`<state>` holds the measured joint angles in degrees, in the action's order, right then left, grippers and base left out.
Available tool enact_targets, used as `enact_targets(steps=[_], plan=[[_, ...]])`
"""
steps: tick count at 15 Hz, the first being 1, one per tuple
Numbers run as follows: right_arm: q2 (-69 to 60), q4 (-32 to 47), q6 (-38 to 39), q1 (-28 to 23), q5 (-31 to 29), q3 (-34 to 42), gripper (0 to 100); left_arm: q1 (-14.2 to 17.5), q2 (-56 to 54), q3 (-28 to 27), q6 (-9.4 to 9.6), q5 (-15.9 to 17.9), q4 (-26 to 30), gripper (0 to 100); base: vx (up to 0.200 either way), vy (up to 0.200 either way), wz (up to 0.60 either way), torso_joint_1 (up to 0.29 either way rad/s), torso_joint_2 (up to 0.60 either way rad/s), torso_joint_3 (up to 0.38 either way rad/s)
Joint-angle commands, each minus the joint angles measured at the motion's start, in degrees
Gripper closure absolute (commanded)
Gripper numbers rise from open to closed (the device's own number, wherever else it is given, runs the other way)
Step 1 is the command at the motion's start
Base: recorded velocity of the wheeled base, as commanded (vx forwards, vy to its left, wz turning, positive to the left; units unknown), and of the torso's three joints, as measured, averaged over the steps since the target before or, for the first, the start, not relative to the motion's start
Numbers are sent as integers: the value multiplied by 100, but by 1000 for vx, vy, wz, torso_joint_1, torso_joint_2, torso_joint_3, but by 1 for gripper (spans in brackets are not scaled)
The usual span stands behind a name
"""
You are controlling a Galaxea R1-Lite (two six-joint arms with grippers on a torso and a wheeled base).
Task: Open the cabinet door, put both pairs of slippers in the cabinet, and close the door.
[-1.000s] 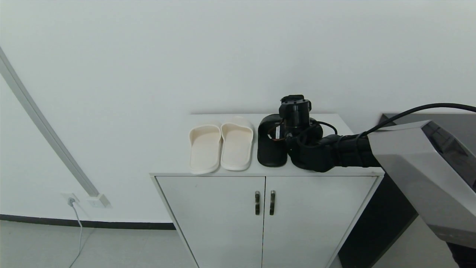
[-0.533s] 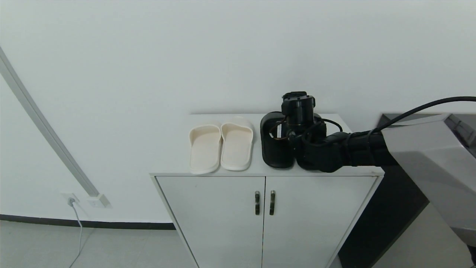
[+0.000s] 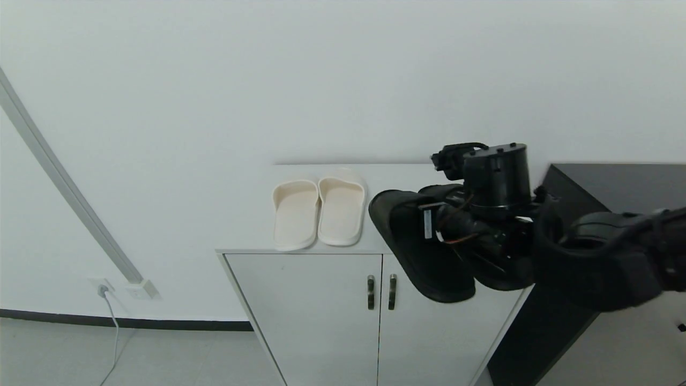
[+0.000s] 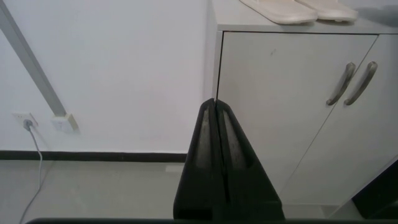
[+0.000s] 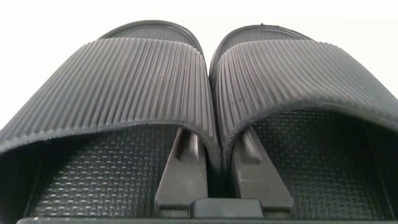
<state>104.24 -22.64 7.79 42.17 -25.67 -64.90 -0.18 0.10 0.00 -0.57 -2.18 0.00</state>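
The right gripper (image 3: 431,225) has lifted the black slippers (image 3: 429,257) off the cabinet (image 3: 396,171) top, now at four o'clock of the cream slippers (image 3: 319,212). Its fingers (image 5: 183,171) pinch both inner straps together, carrying the pair as one. The left gripper (image 4: 215,143), fingers together, faces the closed doors (image 3: 321,313).

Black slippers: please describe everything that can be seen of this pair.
The black slippers are a matte, rubbery-looking pair with ribbed straps and patterned footbeds. They lie side by side, inner edges pressed together. The right gripper holds them, its jaws under the straps, closed on the two inner strap edges. The pair hangs tilted in the air before the cabinet, touching nothing else.
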Motion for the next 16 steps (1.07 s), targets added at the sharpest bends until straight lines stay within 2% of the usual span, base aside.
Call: enact_targets(steps=[1, 4, 6, 11, 16], plan=[[-1477, -259, -14, 239, 792, 1322, 100, 1, -1, 0, 5, -2, 0, 100, 0, 0, 0, 0, 0, 0], [-2470, -285, -58, 292, 1768, 2236, 100, 1, -1, 0, 13, -2, 0, 100, 0, 0, 0, 0, 0, 0], [-2707, -267, -234, 310, 2207, 2500, 100, 1, -1, 0, 13, 7, 0, 100, 0, 0, 0, 0, 0, 0], [-2655, -285, -366, 433, 2242, 2693, 100, -8, -1, 0, 13, 7, 0, 100, 0, 0, 0, 0, 0, 0], [-2628, -303, -366, 441, 2269, 2737, 100, 1, -1, 0, 13, 7, 0, 100, -200, 0, 0, 3, 2, 1]])
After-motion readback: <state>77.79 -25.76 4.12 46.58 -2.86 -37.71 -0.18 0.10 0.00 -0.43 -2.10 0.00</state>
